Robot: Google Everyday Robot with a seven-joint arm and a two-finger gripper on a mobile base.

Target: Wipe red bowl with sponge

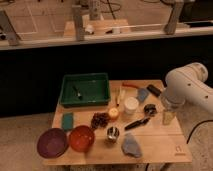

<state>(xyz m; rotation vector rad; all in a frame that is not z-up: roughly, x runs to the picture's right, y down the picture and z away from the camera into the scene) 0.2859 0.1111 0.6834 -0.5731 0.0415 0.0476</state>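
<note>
You're looking down on a light wooden table that stands on a pale, speckled floor. Behind it a long dark panel spans the view, topped by a pale ledge running the full width. Beyond the ledge, grey upright posts rise from a lighter floor, with a second wooden surface between them. The light is dim and warm.

Bowls two: red bowl, purple bowl. Sponge one. Tray one. Pincer one, over table right.
</note>
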